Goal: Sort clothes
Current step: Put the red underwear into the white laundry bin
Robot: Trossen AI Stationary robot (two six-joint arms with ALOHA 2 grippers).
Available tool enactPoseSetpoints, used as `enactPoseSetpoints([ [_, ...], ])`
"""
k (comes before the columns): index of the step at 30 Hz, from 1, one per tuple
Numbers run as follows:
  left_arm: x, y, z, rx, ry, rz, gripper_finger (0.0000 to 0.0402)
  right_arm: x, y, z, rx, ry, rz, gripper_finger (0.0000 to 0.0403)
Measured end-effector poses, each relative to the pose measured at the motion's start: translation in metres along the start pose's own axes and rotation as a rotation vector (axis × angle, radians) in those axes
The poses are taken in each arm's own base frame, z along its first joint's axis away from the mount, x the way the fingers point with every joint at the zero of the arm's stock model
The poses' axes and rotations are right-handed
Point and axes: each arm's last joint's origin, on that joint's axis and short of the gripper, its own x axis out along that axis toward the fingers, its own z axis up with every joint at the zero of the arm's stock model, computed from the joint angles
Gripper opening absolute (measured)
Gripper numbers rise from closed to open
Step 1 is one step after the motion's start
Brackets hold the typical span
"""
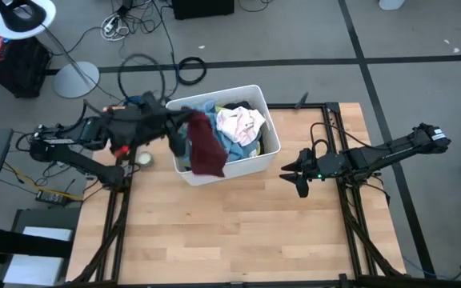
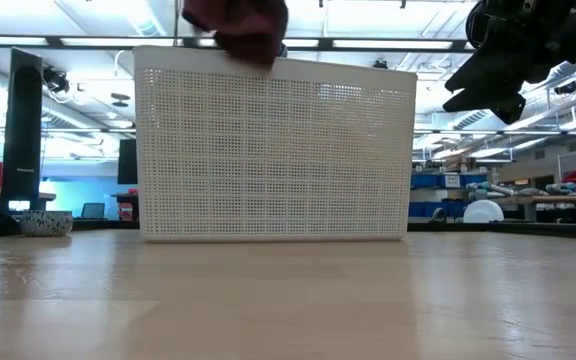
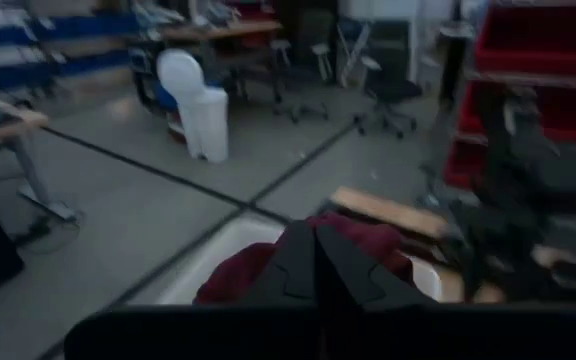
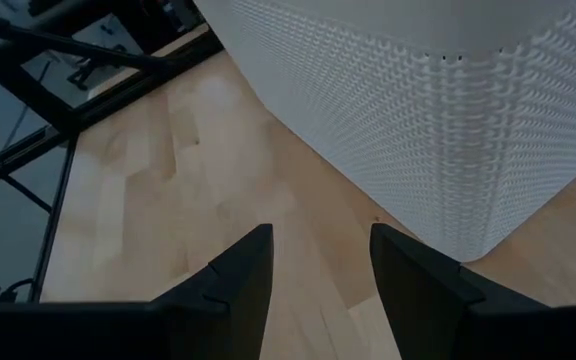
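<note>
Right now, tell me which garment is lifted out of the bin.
The maroon garment, shut in the left claw and hanging over the bin's front rim; the pink-white and blue ones lie inside.

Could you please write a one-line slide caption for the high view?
Left gripper lifts a maroon garment from the white bin of clothes; right gripper waits open beside it.

Maroon garment [image 2: 236, 25] cut off by low view's top edge, bin [image 2: 273, 140] hiding other clothes
</note>
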Motion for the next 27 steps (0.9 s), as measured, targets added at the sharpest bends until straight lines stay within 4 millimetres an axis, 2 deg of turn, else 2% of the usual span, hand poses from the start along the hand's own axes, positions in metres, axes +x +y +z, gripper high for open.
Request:
enactPoseSetpoints([
  [6, 0.017, 0.015, 0.013, 0.015, -0.098, 0.046, 0.0, 0.0, 0.0, 0.0, -0.001, 0.001, 0.0, 0.0171],
  [10, 0.034, 0.021, 0.006, 0.027, -0.033, 0.039, 0.0, 0.0, 0.0, 0.0, -0.001, 0.001, -0.001, 0.0171],
  [14, 0.065, 0.017, -0.022, 0.068, 0.175, 0.021, 0.0, 0.001, 0.0, -0.001, -0.003, 0.005, -0.003, 0.0171],
  [18, 0.105, 0.01, -0.055, 0.097, 0.367, 0.028, 0.0, 0.004, 0.0, -0.002, -0.009, 0.019, -0.013, 0.0171],
  [27, 0.201, 0.005, -0.126, 0.039, 0.577, -0.128, 0.0, 0.011, 0.001, -0.006, -0.023, 0.053, -0.036, 0.0171],
])
